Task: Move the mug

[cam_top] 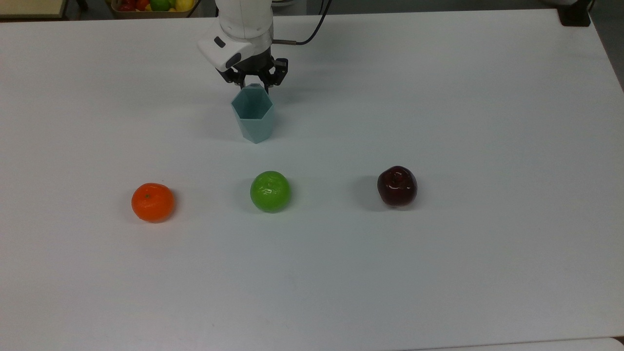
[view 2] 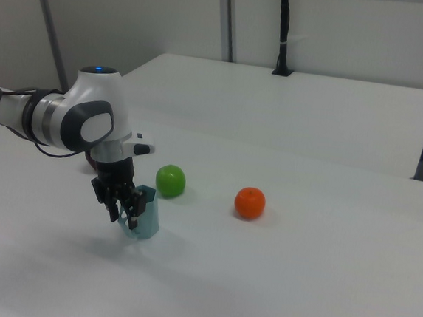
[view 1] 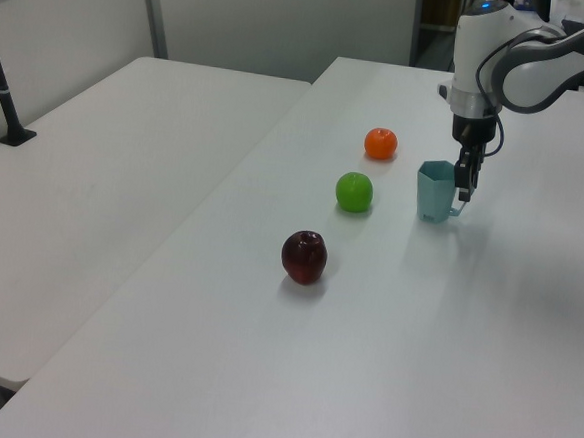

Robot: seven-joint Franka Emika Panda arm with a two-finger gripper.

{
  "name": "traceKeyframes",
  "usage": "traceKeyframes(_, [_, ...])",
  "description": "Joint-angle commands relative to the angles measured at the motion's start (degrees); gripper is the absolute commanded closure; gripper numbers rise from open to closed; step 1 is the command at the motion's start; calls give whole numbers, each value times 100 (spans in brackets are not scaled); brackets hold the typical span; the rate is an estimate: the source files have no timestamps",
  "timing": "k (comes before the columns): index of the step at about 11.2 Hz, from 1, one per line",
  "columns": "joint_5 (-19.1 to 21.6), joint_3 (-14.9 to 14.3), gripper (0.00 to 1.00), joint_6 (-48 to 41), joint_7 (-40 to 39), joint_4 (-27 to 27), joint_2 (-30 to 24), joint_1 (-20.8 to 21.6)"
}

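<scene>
Mug (cam_top: 253, 116) upright on table (cam_top: 438, 97), gripper (cam_top: 254, 83) at handle

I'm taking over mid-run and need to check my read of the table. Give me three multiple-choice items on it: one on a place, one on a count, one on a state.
1. In the top view, which fruit lies nearest the mug?
A. the orange
B. the green apple
C. the dark red apple

2. How many fruits lie in the row on the table?
A. two
B. three
C. four

3. How does the mug stand?
A. upright, mouth up
B. on its side
C. upside down

Answers:
1. B: the green apple lies just below the mug, with the orange and the dark red apple further out to the sides.
2. B: those three lie on the table.
3. A: its open hexagonal rim faces up, with the claw at its handle side.
</scene>
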Motion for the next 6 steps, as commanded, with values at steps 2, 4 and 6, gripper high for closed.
traceKeyframes(2, [-123, 13, 0, -94, 202, 51, -147, 51])
traceKeyframes(4, [-123, 22, 0, -820, 167, 707, -235, -11])
traceKeyframes(6, [-115, 13, 0, -1892, 193, 1638, -244, -54])
